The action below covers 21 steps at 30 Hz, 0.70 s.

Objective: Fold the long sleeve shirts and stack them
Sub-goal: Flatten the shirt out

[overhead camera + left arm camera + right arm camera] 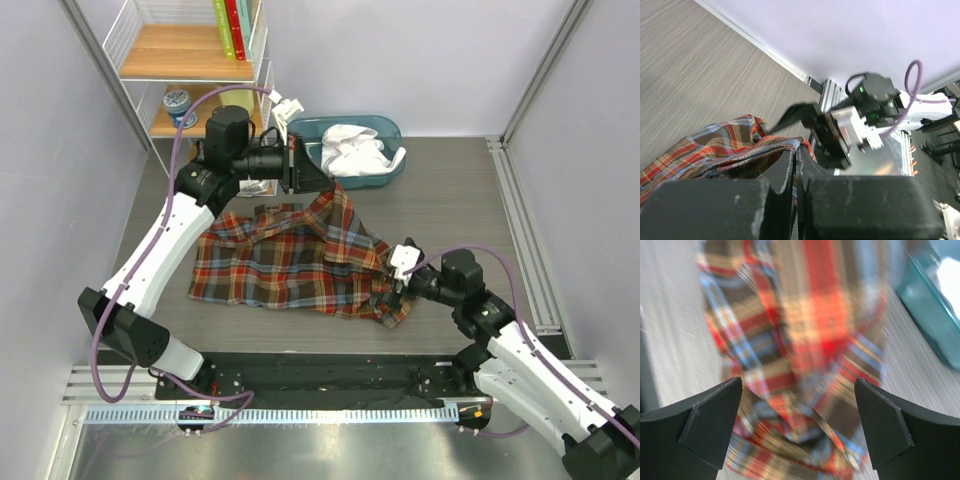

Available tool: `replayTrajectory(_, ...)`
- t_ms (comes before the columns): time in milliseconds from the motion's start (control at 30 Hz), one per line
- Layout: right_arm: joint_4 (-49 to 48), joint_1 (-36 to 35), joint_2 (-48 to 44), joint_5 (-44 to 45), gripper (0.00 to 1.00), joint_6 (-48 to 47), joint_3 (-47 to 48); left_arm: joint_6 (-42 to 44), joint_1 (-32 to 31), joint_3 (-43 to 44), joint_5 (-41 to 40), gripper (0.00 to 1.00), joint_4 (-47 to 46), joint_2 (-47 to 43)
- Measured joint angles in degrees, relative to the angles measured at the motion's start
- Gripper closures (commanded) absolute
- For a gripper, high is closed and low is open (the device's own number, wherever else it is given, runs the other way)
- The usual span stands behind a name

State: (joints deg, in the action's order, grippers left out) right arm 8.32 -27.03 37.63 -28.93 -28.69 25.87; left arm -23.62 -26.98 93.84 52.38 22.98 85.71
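The plaid flannel shirt [285, 262] lies spread on the table, with its far right part pulled up into a peak. My left gripper [318, 181] is shut on that raised edge; in the left wrist view the jaws [799, 150] pinch a fold of the plaid cloth [715, 150]. My right gripper [393, 284] is open at the shirt's bunched near right corner. In the right wrist view its fingers [797, 425] stand wide apart above the blurred plaid [800, 340], holding nothing. A white shirt [355, 148] lies crumpled in a teal bin [391, 176] at the back.
A wire and wood shelf [190, 60] with books and a small jar stands at the back left. The teal bin's corner shows in the right wrist view [935, 325]. Metal rails run along the table's right edge [525, 240]. The right arm shows in the left wrist view [870, 107].
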Motion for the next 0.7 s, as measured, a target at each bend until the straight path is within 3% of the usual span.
replayTrajectory(100,-3.63,-5.77,0.28,2.51,0.00,2.54,-0.46,-1.33,0.02,-0.26,-0.20,1.00,-0.96,0.00)
replayTrajectory(267,-12.44,-8.98,4.39,10.51,0.12,5.01,-0.66,-1.99,0.09,-0.28,-0.20,1.00,-1.99,0.00)
replayTrajectory(300,-14.01,-8.98,5.62,12.09,0.18,5.22,-0.63,-1.99,0.11,-0.37,-0.17,1.00,-2.10,0.00)
replayTrajectory(333,-14.93,-8.98,6.91,13.16,0.36,5.44,-0.63,-1.99,0.11,-0.46,-0.15,1.00,-2.21,0.00)
replayTrajectory(400,-16.46,-8.96,9.42,15.28,0.58,5.42,-0.63,-1.99,0.15,-0.74,-0.13,1.00,-2.29,-0.07)
replayTrajectory(433,-17.25,-8.98,10.16,15.85,0.79,5.44,-0.63,-1.99,0.24,-0.94,-0.13,1.00,-2.32,-0.13)
replayTrajectory(500,-18.91,-8.98,11.19,17.20,0.94,5.31,-0.59,-1.99,0.48,-1.38,-0.11,1.00,-2.36,-0.35)
replayTrajectory(533,-19.56,-8.98,11.61,17.90,0.99,5.35,-0.48,-1.99,0.61,-1.51,-0.09,1.00,-2.27,-0.44)
replayTrajectory(700,-18.75,-8.26,10.78,21.77,0.99,5.31,2.14,1.73,1.95,-1.73,0.17,0.98,1.42,-2.14)
